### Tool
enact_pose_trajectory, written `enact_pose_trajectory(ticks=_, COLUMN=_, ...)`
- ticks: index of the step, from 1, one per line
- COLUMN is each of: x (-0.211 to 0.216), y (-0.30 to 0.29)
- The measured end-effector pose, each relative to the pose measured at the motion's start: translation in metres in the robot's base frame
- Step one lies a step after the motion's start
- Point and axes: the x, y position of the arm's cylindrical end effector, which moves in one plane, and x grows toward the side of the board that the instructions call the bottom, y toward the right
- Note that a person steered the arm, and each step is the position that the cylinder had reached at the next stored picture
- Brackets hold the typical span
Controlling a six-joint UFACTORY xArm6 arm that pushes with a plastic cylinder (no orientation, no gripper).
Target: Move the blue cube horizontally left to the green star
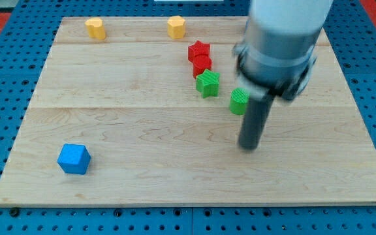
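A blue cube [74, 158] sits near the bottom left corner of the wooden board [142, 124]. A green star [207, 83] lies right of the board's middle, toward the top. My dark rod comes down from the grey arm at the view's top right, and my tip [249, 146] rests on the board below and to the right of the green star, far right of the blue cube. The tip touches no block.
A red star [199, 49] and a red block [202, 64] sit just above the green star. A second green block [239, 101] lies beside the rod, partly hidden by it. Two yellow blocks [95, 27] [176, 27] sit near the top edge.
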Motion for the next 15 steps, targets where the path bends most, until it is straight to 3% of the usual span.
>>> enact_pose_trajectory(ticks=1, x=0.047, y=-0.095)
enact_pose_trajectory(ticks=2, x=0.05, y=-0.212)
enact_pose_trajectory(ticks=3, x=0.008, y=-0.282)
enact_pose_trajectory(ticks=4, x=-0.019, y=-0.269)
enact_pose_trajectory(ticks=6, x=0.029, y=-0.269)
enact_pose_trajectory(ticks=8, x=-0.022, y=-0.227)
enact_pose_trajectory(ticks=10, x=-0.028, y=-0.166)
enact_pose_trajectory(ticks=11, x=-0.035, y=-0.157)
enact_pose_trajectory(ticks=13, x=-0.105, y=-0.171)
enact_pose_trajectory(ticks=14, x=-0.116, y=-0.12)
enact_pose_trajectory(ticks=15, x=-0.127, y=-0.142)
